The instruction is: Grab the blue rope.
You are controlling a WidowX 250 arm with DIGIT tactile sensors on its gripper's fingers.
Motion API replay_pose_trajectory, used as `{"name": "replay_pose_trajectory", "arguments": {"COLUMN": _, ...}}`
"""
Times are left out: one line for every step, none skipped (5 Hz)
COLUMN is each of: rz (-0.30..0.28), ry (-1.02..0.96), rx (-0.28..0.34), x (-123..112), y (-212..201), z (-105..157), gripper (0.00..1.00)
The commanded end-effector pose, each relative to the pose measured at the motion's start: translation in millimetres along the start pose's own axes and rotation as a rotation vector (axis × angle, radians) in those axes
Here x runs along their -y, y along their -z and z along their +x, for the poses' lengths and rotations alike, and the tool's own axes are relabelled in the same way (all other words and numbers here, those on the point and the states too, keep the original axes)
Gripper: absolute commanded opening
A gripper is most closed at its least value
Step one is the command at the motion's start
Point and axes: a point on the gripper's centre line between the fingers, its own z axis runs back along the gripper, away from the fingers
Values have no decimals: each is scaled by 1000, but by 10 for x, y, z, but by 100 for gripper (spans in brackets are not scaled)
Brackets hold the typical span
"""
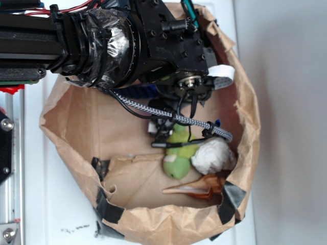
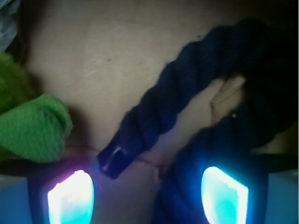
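Around me the bench [image 1: 286,102] is plain white, smooth and evenly lit, with a softer grey shade falling across its right side. Along the left edge I see a strip of bare metal rail [image 1: 11,204] with a screw head near its lower end. A few small black marks [image 1: 76,228] speckle the white surface at the bottom left.

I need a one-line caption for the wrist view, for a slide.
Open hand low over the blue rope, its capped end between the glowing fingertips, green plush toy at left.
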Motion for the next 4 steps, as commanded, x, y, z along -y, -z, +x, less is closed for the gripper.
{"name": "replay_pose_trajectory", "arguments": {"rz": 28, "ry": -38, "rx": 65, "x": -67, "y": -25, "z": 106, "gripper": 100}}
{"name": "replay_pose_trajectory", "arguments": {"rz": -31, "ry": -43, "rx": 54, "x": -56, "y": -253, "z": 8, "gripper": 100}}
{"name": "replay_pose_trajectory", "arguments": {"rz": -102, "ry": -47, "rx": 65, "x": -89, "y": -539, "z": -51, "gripper": 100}}
{"name": "replay_pose_trajectory", "arguments": {"rz": -116, "ry": -32, "rx": 85, "x": -145, "y": -651, "z": -185, "gripper": 100}}
